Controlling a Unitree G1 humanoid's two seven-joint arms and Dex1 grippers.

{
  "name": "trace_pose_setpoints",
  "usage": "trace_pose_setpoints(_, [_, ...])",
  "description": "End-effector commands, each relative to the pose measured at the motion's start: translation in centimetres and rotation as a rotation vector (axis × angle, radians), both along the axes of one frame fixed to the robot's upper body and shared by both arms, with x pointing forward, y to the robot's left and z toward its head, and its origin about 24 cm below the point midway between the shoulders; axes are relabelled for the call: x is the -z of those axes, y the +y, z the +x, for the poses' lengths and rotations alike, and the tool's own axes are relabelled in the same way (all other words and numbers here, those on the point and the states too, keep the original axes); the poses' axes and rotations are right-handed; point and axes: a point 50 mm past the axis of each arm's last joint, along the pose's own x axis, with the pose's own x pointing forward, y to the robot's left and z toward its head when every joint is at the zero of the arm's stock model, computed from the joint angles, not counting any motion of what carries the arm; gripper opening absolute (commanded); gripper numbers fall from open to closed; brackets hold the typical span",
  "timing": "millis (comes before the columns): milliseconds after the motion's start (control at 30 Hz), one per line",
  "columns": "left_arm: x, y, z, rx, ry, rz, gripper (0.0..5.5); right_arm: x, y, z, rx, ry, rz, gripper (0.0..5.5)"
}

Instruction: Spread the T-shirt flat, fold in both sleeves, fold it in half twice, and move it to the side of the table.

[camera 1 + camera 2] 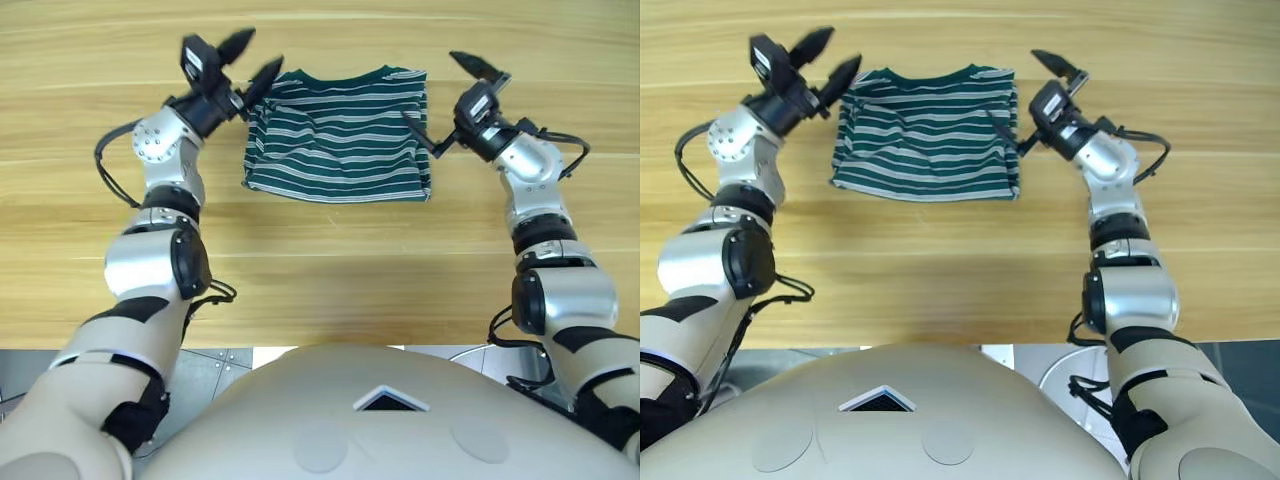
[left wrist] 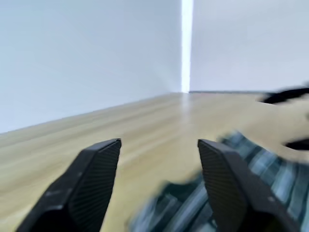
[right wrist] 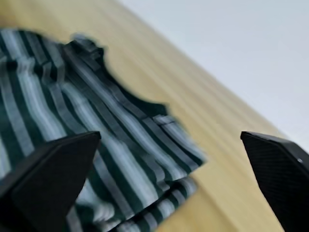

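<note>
Pale wooden table [image 1: 320, 250] carries one dark green, white-striped T-shirt [image 1: 340, 140], lying at twelve o'clock ahead of the robot as a rumpled, roughly rectangular shape with its collar on the far side. Two grippers flank it, each with two black fingers, the left's half closed and the right's spread wide, and nothing between them. The left gripper [image 1: 258, 52] sits just off the shirt's ten o'clock corner, the cloth toward its four o'clock, while the right gripper [image 1: 430, 85] stands at the two o'clock edge, one finger over the cloth; whether it touches is unclear.
</note>
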Motion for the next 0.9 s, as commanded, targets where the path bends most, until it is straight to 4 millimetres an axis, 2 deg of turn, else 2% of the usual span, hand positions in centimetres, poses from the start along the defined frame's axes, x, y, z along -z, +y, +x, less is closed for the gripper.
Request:
trace_pose_setpoints(33, [0.9, -0.7, -1.0, 0.074, -0.027, 0.099, 2.12, 1.7, -0.8, -0.7, -0.004, 0.058, -0.194, 5.4])
trace_pose_setpoints(167, [1.0, -0.8, -1.1, 0.075, -0.03, 0.109, 1.34, 4.0, -1.2, -2.1, -0.053, 0.115, -0.377, 5.4])
trace_pose_setpoints(233, [1.0, -0.9, -1.1, 0.077, -0.04, 0.114, 1.04, 4.9, -1.3, -4.3, -0.197, 0.156, -0.413, 5.4])
trace_pose_setpoints(300, [0.8, -0.8, -1.0, 0.072, -0.052, 0.119, 0.61, 4.8, -0.9, -7.2, -0.384, 0.175, -0.381, 5.4])
trace_pose_setpoints(367, [0.5, -0.6, -0.9, 0.06, -0.062, 0.118, 0.24, 3.4, 0.1, -10.2, -0.551, 0.159, -0.302, 5.4])
trace_pose_setpoints(400, [0.4, -0.4, -0.8, 0.052, -0.067, 0.115, 0.03, 2.0, 0.9, -11.7, -0.628, 0.132, -0.243, 5.4])
trace_pose_setpoints(500, [0.2, 0.0, -0.8, 0.032, -0.072, 0.111, 0.03, -2.4, 2.1, -14.1, -0.747, 0.046, -0.059, 5.4])
trace_pose_setpoints(600, [0.4, -0.1, -0.9, 0.03, -0.073, 0.118, 0.03, -4.9, 2.2, -14.2, -0.745, -0.008, 0.047, 5.4])
trace_pose_setpoints(700, [0.2, 0.0, -0.9, 0.025, -0.087, 0.117, 0.03, -5.4, 2.0, -13.2, -0.688, -0.016, 0.061, 5.4])
trace_pose_setpoints(800, [-0.1, 0.3, -1.1, 0.029, -0.119, 0.109, 0.03, -5.6, 2.7, -10.9, -0.569, -0.063, 0.077, 5.4])
trace_pose_setpoints(900, [0.2, 0.5, -2.5, 0.151, -0.152, 0.144, 0.03, -5.4, 4.4, -8.6, -0.479, -0.095, 0.084, 5.4])
